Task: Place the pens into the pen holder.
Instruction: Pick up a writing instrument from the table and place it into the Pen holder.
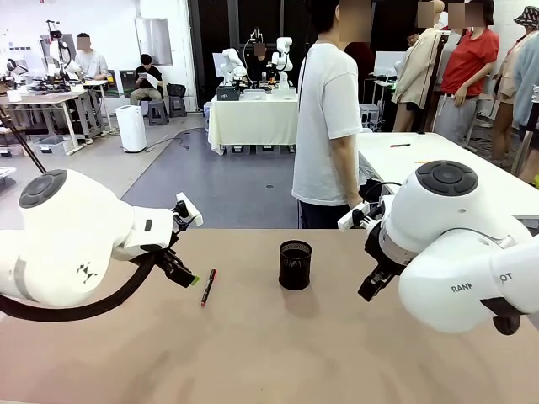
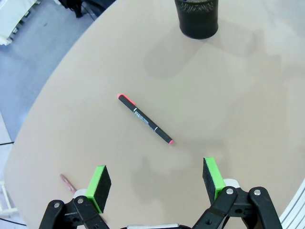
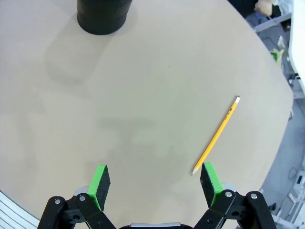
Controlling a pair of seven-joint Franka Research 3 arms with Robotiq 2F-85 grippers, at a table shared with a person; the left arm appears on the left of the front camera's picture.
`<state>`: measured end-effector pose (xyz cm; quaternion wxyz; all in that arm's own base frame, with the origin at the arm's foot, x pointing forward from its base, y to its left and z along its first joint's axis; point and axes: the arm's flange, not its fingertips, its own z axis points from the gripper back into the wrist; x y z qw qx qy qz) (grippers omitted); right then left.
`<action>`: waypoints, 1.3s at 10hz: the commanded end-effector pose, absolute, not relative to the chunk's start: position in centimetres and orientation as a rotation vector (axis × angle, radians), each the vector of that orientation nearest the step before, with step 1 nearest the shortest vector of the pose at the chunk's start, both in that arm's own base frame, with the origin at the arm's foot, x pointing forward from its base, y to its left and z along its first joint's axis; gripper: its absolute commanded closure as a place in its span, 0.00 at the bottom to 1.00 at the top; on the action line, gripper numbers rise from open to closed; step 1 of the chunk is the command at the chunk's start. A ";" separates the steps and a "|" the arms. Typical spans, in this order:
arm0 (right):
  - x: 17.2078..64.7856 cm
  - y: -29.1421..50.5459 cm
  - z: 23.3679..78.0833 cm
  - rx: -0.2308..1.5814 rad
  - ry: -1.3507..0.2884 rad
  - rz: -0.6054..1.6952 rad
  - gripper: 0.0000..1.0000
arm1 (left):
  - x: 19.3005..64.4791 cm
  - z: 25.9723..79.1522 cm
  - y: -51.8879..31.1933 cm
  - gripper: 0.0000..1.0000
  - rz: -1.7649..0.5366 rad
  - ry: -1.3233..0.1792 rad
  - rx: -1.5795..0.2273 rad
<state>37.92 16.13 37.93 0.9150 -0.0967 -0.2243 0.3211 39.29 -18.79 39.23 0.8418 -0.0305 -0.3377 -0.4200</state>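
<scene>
A black pen with a red tip (image 1: pixel 207 287) lies on the tan table, left of the black mesh pen holder (image 1: pixel 295 264). My left gripper (image 1: pixel 190 279) hovers just left of that pen. In the left wrist view the pen (image 2: pixel 145 119) lies ahead of the open left gripper (image 2: pixel 156 180), the holder (image 2: pixel 196 16) is farther off, and a reddish-brown pencil's end (image 2: pixel 66 181) peeks out by one finger. My right gripper (image 1: pixel 369 291) hangs right of the holder. In the right wrist view the right gripper (image 3: pixel 155 183) is open, an orange-yellow pencil (image 3: pixel 217 136) lies near one fingertip, and the holder (image 3: pixel 105 14) stands beyond.
A person in a white T-shirt (image 1: pixel 328 126) stands at the table's far edge. The bare tan tabletop (image 1: pixel 269 353) stretches toward the front. The table's curved edges (image 2: pixel 43 109) (image 3: pixel 279 100) run some way from the pens.
</scene>
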 end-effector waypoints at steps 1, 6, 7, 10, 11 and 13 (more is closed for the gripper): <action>38.0 16.3 38.0 -0.193 -0.476 0.686 0.00 | 38.9 39.8 -19.3 0.00 -0.876 -0.711 -0.061; 38.6 16.1 39.5 0.001 -0.469 0.685 0.00 | 39.5 40.6 -18.0 0.00 -0.938 -0.620 -0.142; 38.9 15.9 40.2 0.045 -0.483 0.685 0.00 | 39.7 41.3 -17.6 0.00 -0.948 -0.568 -0.197; 39.6 14.6 43.0 0.176 -0.477 0.741 0.00 | 40.3 44.1 -15.6 0.00 -0.974 -0.519 -0.405; 39.8 13.7 45.2 0.262 -0.460 0.776 0.00 | 40.3 45.3 -14.6 0.00 -0.989 -0.548 -0.422; 39.7 11.7 49.3 0.324 -0.475 0.808 0.00 | 40.0 47.6 -12.4 0.00 -1.004 -0.595 -0.448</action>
